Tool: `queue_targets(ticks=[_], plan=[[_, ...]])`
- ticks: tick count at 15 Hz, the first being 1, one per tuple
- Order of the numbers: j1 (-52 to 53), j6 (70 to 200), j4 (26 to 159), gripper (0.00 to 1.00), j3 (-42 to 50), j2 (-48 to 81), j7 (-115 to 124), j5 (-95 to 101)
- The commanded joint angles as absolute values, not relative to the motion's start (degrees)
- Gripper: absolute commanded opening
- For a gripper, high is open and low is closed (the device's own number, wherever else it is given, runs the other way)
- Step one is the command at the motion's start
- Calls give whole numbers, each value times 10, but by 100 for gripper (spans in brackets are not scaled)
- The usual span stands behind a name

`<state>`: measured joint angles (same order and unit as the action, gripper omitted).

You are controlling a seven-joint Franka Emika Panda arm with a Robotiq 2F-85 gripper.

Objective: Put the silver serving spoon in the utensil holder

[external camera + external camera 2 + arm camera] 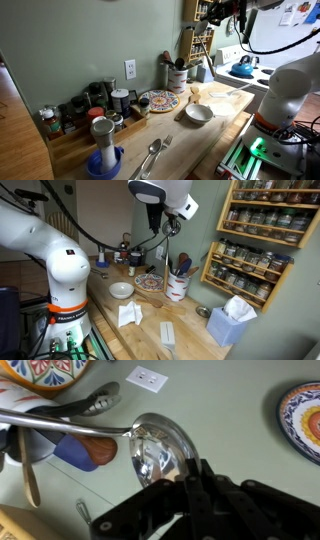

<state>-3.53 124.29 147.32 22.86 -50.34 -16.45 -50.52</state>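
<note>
Silver serving spoon [158,448] fills the centre of the wrist view, its bowl pinched in the closed tool [192,472] and its handle running level to the left edge, over wooden spoons [30,468] at lower left. Transport looks like the step in hand; next, the handle likely has to lift higher before it descends among those spoons without snagging. The wrist view and the second exterior view show the grasp, while an exterior view shows the tool hanging high, well apart from the utensil holder [178,286] standing on the surface [100,327] below.
</note>
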Motion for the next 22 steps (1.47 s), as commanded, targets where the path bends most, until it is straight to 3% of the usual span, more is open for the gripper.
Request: queue_targets(ticks=[1, 2, 7, 12, 22], plan=[[-56, 1229, 1469, 2, 221, -498, -187, -547], [-58, 1228, 1468, 7, 221, -498, -193, -555], [-57, 1239, 1468, 2, 211, -493, -203, -567], [-37, 1253, 1445, 2, 189, -499, -251, -706], [-99, 1244, 1428, 2, 168, -420, -390, -985]])
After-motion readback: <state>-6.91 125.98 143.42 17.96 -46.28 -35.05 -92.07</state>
